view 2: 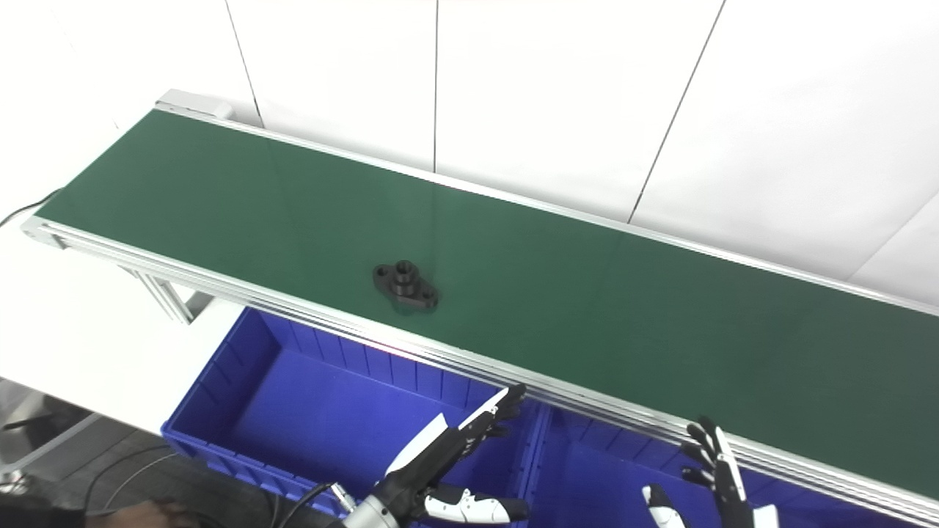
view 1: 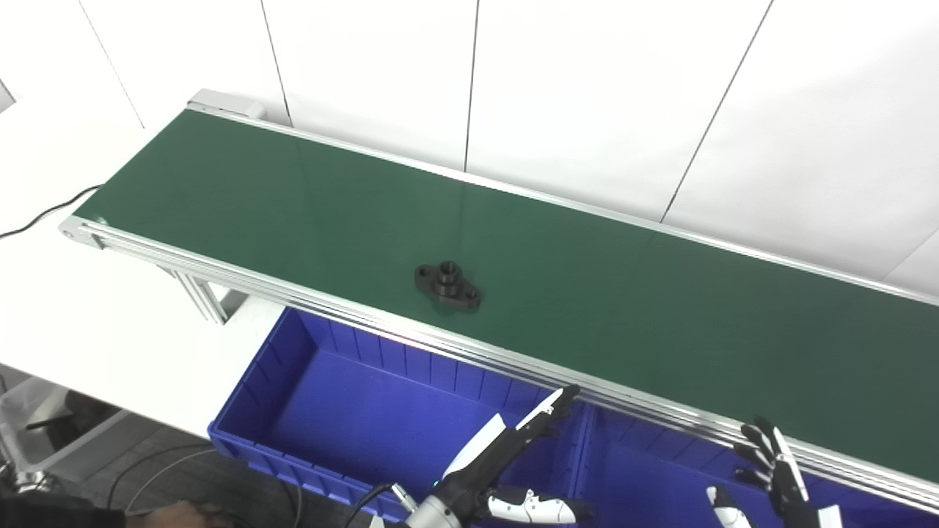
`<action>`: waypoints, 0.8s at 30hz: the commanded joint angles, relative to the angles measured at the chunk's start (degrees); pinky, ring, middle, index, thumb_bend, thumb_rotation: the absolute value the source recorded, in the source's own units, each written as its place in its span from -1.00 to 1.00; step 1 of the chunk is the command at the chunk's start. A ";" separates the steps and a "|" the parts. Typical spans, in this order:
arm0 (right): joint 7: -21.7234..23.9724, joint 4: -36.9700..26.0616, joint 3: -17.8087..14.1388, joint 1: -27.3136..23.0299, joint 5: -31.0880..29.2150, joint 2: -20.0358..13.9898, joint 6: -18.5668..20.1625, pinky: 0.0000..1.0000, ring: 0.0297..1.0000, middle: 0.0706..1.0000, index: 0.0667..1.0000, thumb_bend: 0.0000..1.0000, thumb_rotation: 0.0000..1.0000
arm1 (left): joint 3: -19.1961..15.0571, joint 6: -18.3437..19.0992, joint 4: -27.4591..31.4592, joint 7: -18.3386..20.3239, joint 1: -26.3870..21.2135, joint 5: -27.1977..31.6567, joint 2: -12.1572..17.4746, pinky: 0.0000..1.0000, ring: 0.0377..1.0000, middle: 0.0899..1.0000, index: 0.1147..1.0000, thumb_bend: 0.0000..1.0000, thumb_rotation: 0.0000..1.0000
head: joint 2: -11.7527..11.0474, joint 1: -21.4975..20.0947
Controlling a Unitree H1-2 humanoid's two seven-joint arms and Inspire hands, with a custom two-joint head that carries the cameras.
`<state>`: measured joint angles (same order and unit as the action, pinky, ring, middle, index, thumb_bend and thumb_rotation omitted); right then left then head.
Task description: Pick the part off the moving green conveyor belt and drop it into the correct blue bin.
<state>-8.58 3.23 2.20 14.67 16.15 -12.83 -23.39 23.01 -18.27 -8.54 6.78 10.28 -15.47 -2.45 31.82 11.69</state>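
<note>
Running diagonally from eleven o'clock down toward four o'clock, the green conveyor belt [view 1: 513,249] presents a smooth, matte, dark surface framed by ribbed aluminium side rails [view 1: 455,345] with a brushed silvery sheen. On it, close to the near rail and a little toward nine o'clock of the picture's middle, lies the black flange part [view 1: 448,286]: a flat, roughly oval plate with a raised cylindrical boss in the middle and a small hole at each end, dull and slightly glossy like moulded plastic or coated metal. Nothing touches it.

Below the near rail, at six o'clock, sits the left blue bin [view 1: 293,345], a rectangular tray of shiny moulded plastic with vertical slotted ribs lining its inner wall. Just beside it toward four o'clock is the right blue bin [view 1: 638,455], separated by a shared pair of rims.

The left hand [view 1: 506,447], black and white with hard glossy shells, hovers over the boundary of the two bins at six o'clock, its fingers stretched straight toward the rail and its thumb splayed sideways, holding nothing. The right hand [view 1: 770,477] rises at five o'clock over the right bin, fingers fanned apart and empty.

Smooth white wall panels [view 1: 601,95] stand behind the belt.
</note>
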 commanded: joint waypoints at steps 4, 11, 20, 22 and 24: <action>0.70 -7.07 -2.21 -2.07 -0.66 -1.31 -1.55 0.38 0.58 0.67 0.84 0.38 0.45 | 0.57 -3.42 -0.79 -1.82 -1.77 -1.26 -1.32 0.87 0.95 1.00 1.00 0.11 -0.05 | 0.34 -1.67; 2.86 -19.19 -5.03 -6.82 4.92 -0.64 10.15 0.52 0.61 0.63 0.77 0.37 0.18 | 0.65 -3.34 -1.58 -1.97 -2.39 -1.40 -1.29 0.91 0.98 1.00 1.00 0.10 0.13 | 1.02 -4.84; 12.96 -27.75 -3.49 -15.43 10.46 -2.95 25.14 0.53 0.66 0.71 0.77 0.40 -0.02 | 0.57 -4.69 -1.72 -1.70 -2.61 -1.06 -0.43 0.97 1.00 1.00 1.00 0.10 0.28 | 1.82 -12.09; 15.51 -29.04 -2.41 -17.32 12.39 -3.09 28.80 0.51 0.65 0.70 0.77 0.41 -0.04 | 0.40 -4.20 -1.00 -1.38 -2.47 -0.89 -0.06 0.98 1.00 1.00 1.00 0.10 0.31 | 2.35 -13.73; 18.30 -30.05 -1.10 -19.40 13.78 -3.14 32.41 0.52 0.65 0.69 0.77 0.41 -0.10 | 0.20 -3.59 0.08 -0.95 -2.21 -0.47 0.39 0.99 1.00 1.00 1.00 0.09 0.33 | 2.76 -15.55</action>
<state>8.09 -24.61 0.72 -2.37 28.91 -15.53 6.51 23.26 -20.65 -10.68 5.65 8.70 -16.54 -2.15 34.28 -2.89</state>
